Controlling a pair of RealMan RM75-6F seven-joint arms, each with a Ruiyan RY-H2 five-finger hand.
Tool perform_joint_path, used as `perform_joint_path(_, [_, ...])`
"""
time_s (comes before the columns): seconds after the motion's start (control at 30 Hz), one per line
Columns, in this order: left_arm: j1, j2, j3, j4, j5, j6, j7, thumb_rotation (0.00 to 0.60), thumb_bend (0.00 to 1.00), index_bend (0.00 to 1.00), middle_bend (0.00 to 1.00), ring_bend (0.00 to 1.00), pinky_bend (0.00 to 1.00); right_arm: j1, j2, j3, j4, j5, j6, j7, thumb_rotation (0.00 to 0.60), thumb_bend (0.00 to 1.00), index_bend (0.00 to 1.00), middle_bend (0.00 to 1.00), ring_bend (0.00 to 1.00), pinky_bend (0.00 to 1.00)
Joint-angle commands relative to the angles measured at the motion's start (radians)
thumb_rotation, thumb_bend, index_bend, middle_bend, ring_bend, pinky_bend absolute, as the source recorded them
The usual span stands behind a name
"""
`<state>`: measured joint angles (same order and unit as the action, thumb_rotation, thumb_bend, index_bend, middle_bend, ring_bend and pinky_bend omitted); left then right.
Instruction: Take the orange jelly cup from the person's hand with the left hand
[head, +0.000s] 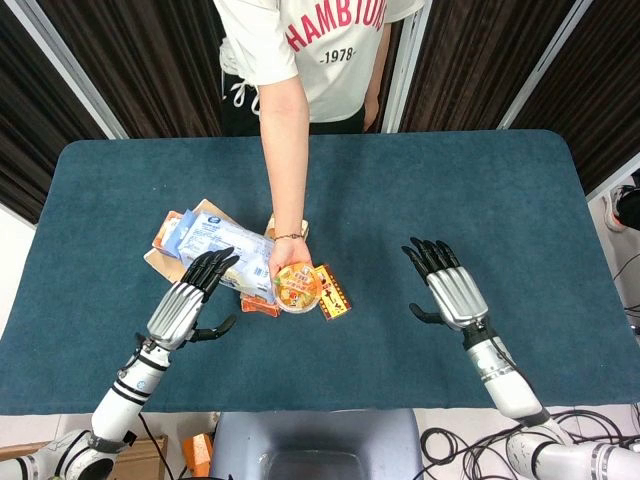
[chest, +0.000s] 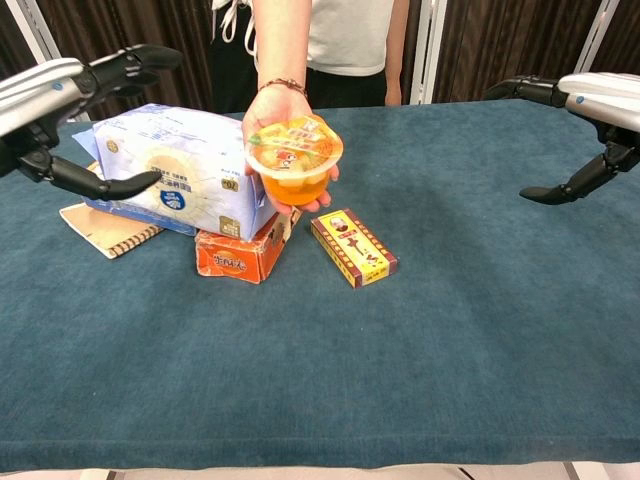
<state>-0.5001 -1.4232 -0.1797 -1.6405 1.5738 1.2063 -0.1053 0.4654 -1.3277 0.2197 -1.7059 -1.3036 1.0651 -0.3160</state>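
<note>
Surface: blue cloth table (head: 480, 200), dark curtains behind it, a person in a white T-shirt (head: 330, 50) standing at the far edge.
Cup place: one orange jelly cup (chest: 294, 160) sits on the person's hand (chest: 275, 125), raised above the table just beside the tissue pack.
Cup pose: upright, printed lid (head: 297, 287) facing up; its axis runs vertically, wide end on top, narrowing toward the palm.
Holder: the person's fingers cradle the cup from below, arm reaching down the middle of the table.
Left hand: one left hand (head: 190, 295) hovers left of the cup, apart from it, over the tissue pack; fingers straight and spread, thumb out to the side, holding nothing.
Right hand: one right hand (head: 450, 285) hangs above bare cloth well to the right; fingers spread, thumb apart, holding nothing.
Count: one tissue pack (chest: 175, 165), one orange box (chest: 235, 255), one yellow-and-red box (chest: 353, 247), one notebook (chest: 105, 228) under the pack.
Head view only: both whole hands with their forearms, and the lid seen from straight above.
Chest view only: the cup's orange side wall and its height off the table; the orange box front; each hand cut off by the frame edge.
</note>
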Motion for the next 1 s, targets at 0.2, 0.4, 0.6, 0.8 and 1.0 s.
perform_joint_path(0.2, [-0.031, -0.043, 0.02, -0.008, -0.027, -0.033, 0.01, 0.6, 0.31, 0.0, 0.0, 0.0, 0.05, -0.02, 0.04, -0.034, 0.002, -0.012, 0.035, 0.02, 0.6, 0.2, 0.0, 0.0, 0.0, 0.0])
perform_joint_path(0.4, [-0.063, -0.131, 0.003, 0.012, -0.039, -0.026, 0.05, 0.6, 0.29, 0.0, 0.0, 0.0, 0.05, -0.113, 0.107, -0.126, 0.054, -0.107, 0.133, 0.11, 0.6, 0.2, 0.0, 0.0, 0.0, 0.0])
perform_joint_path(0.6, [-0.106, -0.248, -0.041, 0.084, -0.064, -0.005, 0.107, 0.6, 0.28, 0.0, 0.0, 0.0, 0.05, -0.186, 0.128, -0.213, 0.167, -0.15, 0.161, 0.2, 0.6, 0.2, 0.0, 0.0, 0.0, 0.0])
perform_joint_path(0.8, [-0.139, -0.322, -0.049, 0.14, -0.087, -0.012, 0.16, 0.6, 0.27, 0.0, 0.0, 0.0, 0.06, -0.198, 0.125, -0.238, 0.239, -0.162, 0.139, 0.295, 0.6, 0.2, 0.0, 0.0, 0.0, 0.0])
perform_joint_path(1.0, [-0.17, -0.376, -0.059, 0.211, -0.105, -0.025, 0.169, 0.6, 0.27, 0.0, 0.0, 0.0, 0.07, -0.198, 0.136, -0.231, 0.249, -0.149, 0.124, 0.328, 0.6, 0.2, 0.0, 0.0, 0.0, 0.0])
